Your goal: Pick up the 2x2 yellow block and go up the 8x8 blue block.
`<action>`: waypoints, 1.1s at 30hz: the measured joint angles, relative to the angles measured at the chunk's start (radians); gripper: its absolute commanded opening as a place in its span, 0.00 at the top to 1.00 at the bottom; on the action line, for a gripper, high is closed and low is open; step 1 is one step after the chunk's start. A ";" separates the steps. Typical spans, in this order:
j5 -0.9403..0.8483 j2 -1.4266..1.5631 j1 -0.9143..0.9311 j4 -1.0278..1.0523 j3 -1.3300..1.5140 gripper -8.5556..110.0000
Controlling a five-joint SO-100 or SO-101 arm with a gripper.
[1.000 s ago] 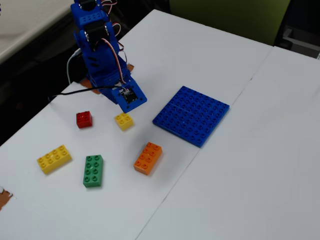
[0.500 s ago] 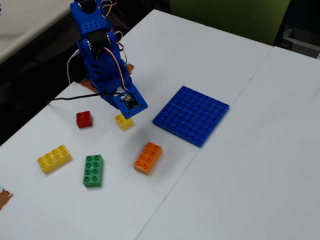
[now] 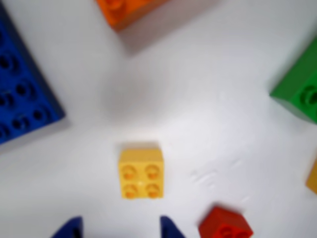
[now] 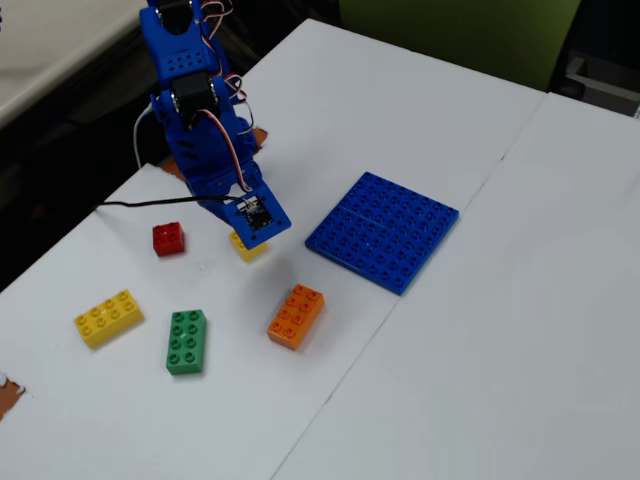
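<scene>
Fixed view: the white table (image 4: 480,330) fills most of the picture, with its far-left edge dropping to a dark floor and a seam running diagonally across the bare right side, which offers wide open room. The 8x8 blue block (image 4: 383,230) lies flat there, a single broad square plate with a full grid of studs, clear on all four sides. The blue arm (image 4: 195,120) stands over the left part of the table and leans down above the bricks. There are five loose bricks: one orange brick (image 4: 295,315), one green brick (image 4: 187,341), one long yellow brick (image 4: 108,318), one red brick (image 4: 168,238) and one 2x2 yellow block (image 4: 248,246), which peeks out from under the arm's head, between the red brick and the plate.

In the wrist view the 2x2 yellow block (image 3: 141,173) is a small square, bright yellow, with four round studs on top, resting flat on bare white with free space all round it. The gripper (image 3: 122,229) shows only as two blue fingertips (image 3: 69,229) at the bottom edge, spread wider than the block and not touching it; the block sits just ahead of the gap. The red brick (image 3: 226,225) lies close beside the right tip.
</scene>
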 measured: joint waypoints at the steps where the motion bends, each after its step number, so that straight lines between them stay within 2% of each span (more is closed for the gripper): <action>1: 0.000 0.002 0.002 -0.008 0.009 0.76; 12: 0.002 0.014 -0.008 -0.181 0.186 0.75; 33: -0.028 -0.040 0.043 -0.252 0.198 0.74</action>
